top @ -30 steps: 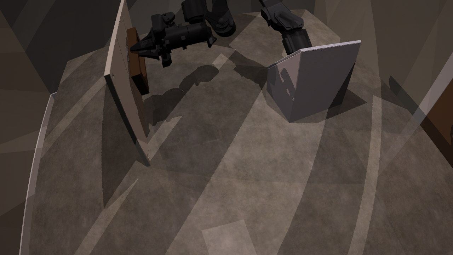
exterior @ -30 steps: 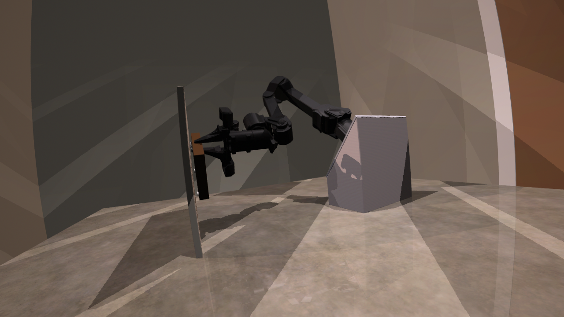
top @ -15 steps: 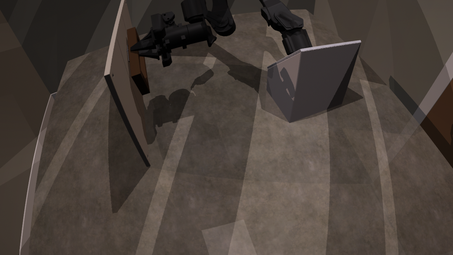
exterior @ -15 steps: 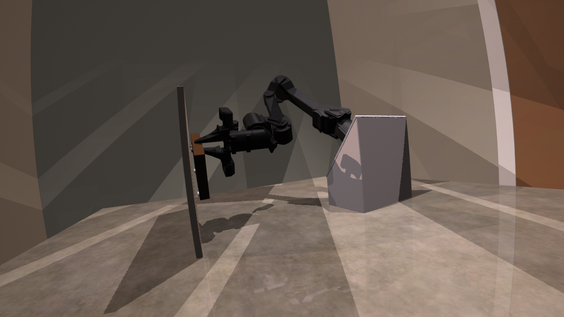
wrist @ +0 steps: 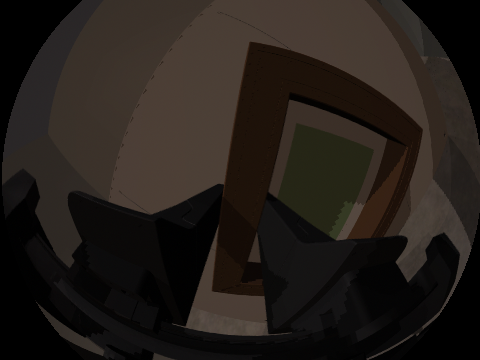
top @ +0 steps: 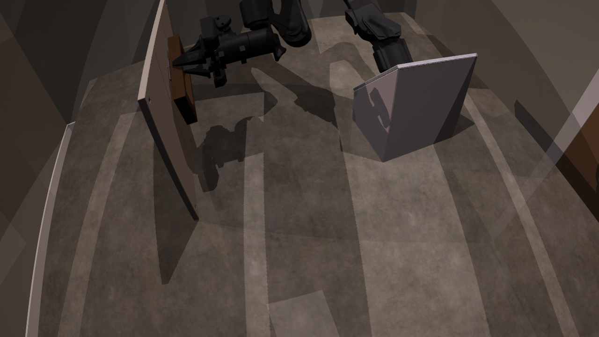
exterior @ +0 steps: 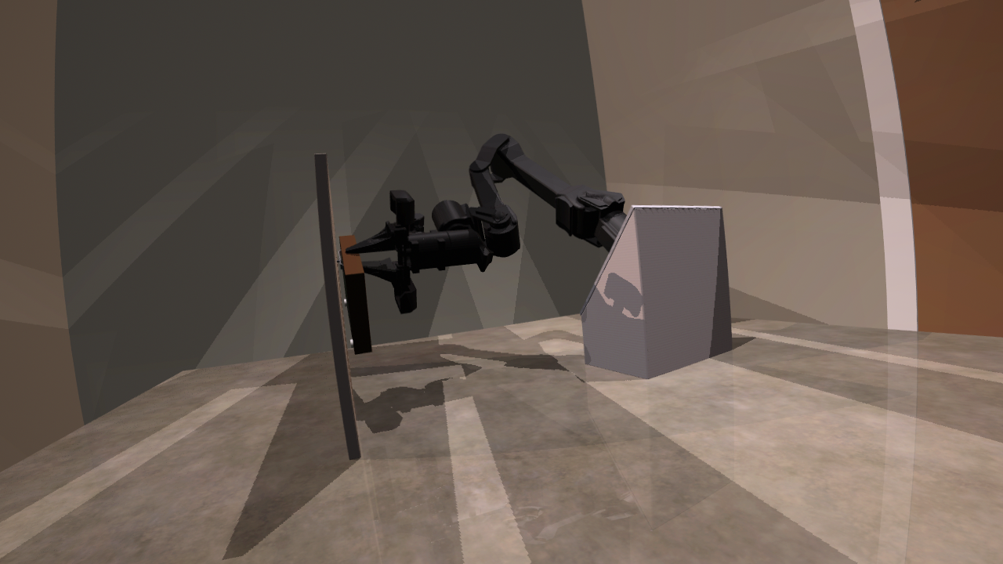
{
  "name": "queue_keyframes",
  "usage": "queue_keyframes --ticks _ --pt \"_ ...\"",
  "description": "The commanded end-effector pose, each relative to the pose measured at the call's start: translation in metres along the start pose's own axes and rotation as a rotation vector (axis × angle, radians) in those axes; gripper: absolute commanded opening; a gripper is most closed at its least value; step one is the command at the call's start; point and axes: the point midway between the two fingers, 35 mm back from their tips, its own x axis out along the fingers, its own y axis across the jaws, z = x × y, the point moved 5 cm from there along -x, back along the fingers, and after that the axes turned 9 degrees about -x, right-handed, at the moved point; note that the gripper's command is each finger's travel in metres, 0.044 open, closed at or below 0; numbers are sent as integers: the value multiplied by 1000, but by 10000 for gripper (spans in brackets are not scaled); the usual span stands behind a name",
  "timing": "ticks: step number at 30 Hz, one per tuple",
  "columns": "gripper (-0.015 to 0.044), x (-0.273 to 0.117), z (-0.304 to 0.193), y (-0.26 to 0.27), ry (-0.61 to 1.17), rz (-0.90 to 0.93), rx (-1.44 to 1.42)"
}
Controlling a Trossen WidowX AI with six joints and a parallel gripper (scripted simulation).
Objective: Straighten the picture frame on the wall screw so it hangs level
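Note:
The brown picture frame [top: 183, 97] [exterior: 358, 315] [wrist: 260, 85] hangs at the upright board [top: 155, 102] [exterior: 338, 315] [wrist: 175, 125]. A green picture [wrist: 325, 165] shows inside it in the wrist view. My gripper [top: 179, 66] [exterior: 355, 257] [wrist: 242, 195] is shut on the frame's top bar, one finger above it and one inside the opening. A small metal part [exterior: 340, 262] shows between the frame's top and the board. The frame looks slanted in the wrist view, but I cannot tell its true tilt. The notched strip and its seat on the screw are hidden.
A grey slant-faced box [top: 427, 100] [exterior: 680, 280] stands to the right, below the base end of my arm. The arm reaches from there to the board. Bands of light and shadow cross the floor [top: 310, 201] [exterior: 561, 435].

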Motion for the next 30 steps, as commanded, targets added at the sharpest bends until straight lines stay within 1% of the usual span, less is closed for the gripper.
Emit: queue_keyframes --ticks 1,30 --pt "0 1 3 0 -13 7 -2" --pt "0 1 6 3 -13 7 -2"
